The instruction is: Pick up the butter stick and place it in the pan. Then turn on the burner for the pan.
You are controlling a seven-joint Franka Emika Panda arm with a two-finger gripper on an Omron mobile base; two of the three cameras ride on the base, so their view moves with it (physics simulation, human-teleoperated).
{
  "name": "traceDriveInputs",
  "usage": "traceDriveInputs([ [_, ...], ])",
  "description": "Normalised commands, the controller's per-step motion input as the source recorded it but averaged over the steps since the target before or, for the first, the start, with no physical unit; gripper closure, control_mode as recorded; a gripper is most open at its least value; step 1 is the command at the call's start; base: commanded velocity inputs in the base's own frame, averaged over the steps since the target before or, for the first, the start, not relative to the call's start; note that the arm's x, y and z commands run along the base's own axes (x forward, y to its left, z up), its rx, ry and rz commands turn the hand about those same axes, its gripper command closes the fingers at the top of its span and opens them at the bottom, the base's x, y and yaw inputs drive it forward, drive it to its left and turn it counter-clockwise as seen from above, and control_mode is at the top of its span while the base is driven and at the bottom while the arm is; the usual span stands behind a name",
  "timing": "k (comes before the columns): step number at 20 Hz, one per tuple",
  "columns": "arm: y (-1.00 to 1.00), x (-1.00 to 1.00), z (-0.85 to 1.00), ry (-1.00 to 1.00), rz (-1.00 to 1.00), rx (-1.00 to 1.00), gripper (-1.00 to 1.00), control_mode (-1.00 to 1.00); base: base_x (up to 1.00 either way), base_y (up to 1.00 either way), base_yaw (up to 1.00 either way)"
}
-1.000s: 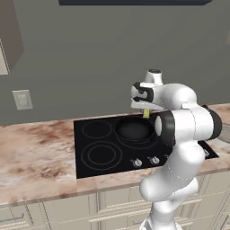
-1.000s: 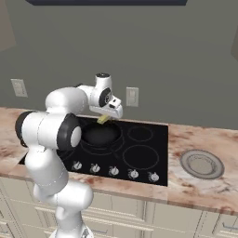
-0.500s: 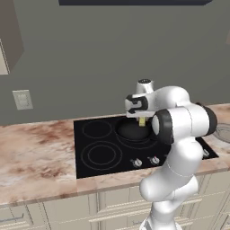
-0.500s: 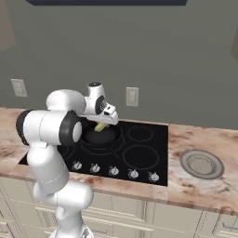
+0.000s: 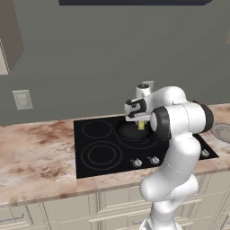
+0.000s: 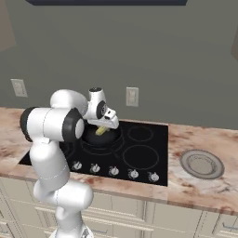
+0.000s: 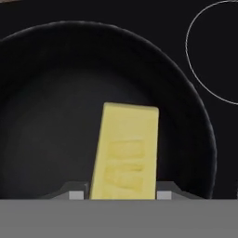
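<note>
Yellow butter stick (image 7: 124, 151) held above pan (image 7: 42, 107).

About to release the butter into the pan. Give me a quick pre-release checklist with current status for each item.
1. Pincer shut on the butter stick: ok, the stick sits clamped between its fingertips.
2. Butter stick over the pan, inside its rim: ok in the hand view; the right base view agrees.
3. Butter stick already resting on the pan floor: cannot tell, the height above it is unclear.
4. Pan sitting on a burner of the cooktop: ok.
5. Pan free of other contents: ok, only dark interior shows.
6. Knobs at the cooktop's front edge unobstructed for the next step: ok.
</note>
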Motion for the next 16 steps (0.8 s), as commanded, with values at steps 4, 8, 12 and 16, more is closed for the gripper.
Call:
traceDriveInputs([
  [4,0.10,0.12,-0.18,0.05,0.00,0.00,1.00,-1.00,0.00,0.00,0.00],
  [8,0.09,0.08,-0.18,0.06,0.00,0.00,1.00,-1.00,0.00,0.00,0.00],
  [12,0.06,0.07,-0.14,0.05,0.00,0.00,1.00,-1.00,0.00,0.00,0.00],
  [16,0.10,0.08,-0.13,0.06,0.00,0.00,-1.00,-1.00,0.00,0.00,0.00],
])
